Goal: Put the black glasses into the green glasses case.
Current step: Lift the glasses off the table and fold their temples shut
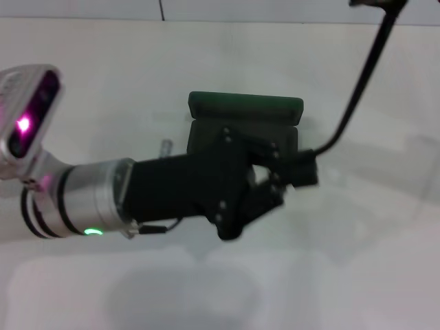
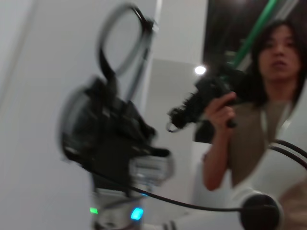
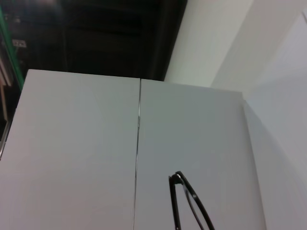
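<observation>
Holding the black glasses (image 1: 368, 69) clamped in its fingers, your right gripper (image 2: 108, 86) is hanging high above the counter's (image 1: 357, 261) far right side; your left gripper (image 1: 271, 185) is covering the green glasses case (image 1: 245, 105) near the far edge, fingers nearly closed; lowering now, you are risking a temple snagging that arm.

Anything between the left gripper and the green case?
Nothing visible: in the head view the left gripper overlaps the near edge of the green glasses case. The black glasses are up in the right gripper, seen by the left wrist.
</observation>
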Motion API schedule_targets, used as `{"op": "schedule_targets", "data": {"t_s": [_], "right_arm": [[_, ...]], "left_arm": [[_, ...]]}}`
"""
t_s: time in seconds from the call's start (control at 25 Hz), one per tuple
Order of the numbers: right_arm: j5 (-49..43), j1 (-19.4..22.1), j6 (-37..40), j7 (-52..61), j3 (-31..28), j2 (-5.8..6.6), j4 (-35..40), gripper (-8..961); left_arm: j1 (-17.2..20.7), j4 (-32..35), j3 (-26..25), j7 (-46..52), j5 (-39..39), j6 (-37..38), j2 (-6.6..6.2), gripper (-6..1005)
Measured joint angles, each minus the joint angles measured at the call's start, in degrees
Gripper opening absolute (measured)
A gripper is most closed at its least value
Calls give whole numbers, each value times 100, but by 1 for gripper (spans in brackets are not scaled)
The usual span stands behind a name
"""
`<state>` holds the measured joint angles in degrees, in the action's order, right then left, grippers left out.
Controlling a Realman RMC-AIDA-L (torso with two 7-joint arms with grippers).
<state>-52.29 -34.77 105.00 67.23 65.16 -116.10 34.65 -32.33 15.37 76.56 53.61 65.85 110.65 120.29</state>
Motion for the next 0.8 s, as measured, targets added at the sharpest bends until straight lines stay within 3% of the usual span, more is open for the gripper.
{"op": "schedule_targets", "data": {"t_s": [0.16,0.4,0.6,0.8], "right_arm": [[82,-459,-44,-423,32,-8,-596,85],[17,-759,-462,-1056,420,-9,-1199,85],[14,-736,-894,-1206,1070,-9,-1172,86],[8,-686,-1067,-1279,1327,-9,-1206,86]], "left_arm": [[-127,1,410,-83,-218,-1,41,74],[-84,59,1319,-223,-1434,33,32,74],[-70,61,1391,-226,-1760,39,31,75],[-48,23,1353,-227,-1976,29,30,75]]}}
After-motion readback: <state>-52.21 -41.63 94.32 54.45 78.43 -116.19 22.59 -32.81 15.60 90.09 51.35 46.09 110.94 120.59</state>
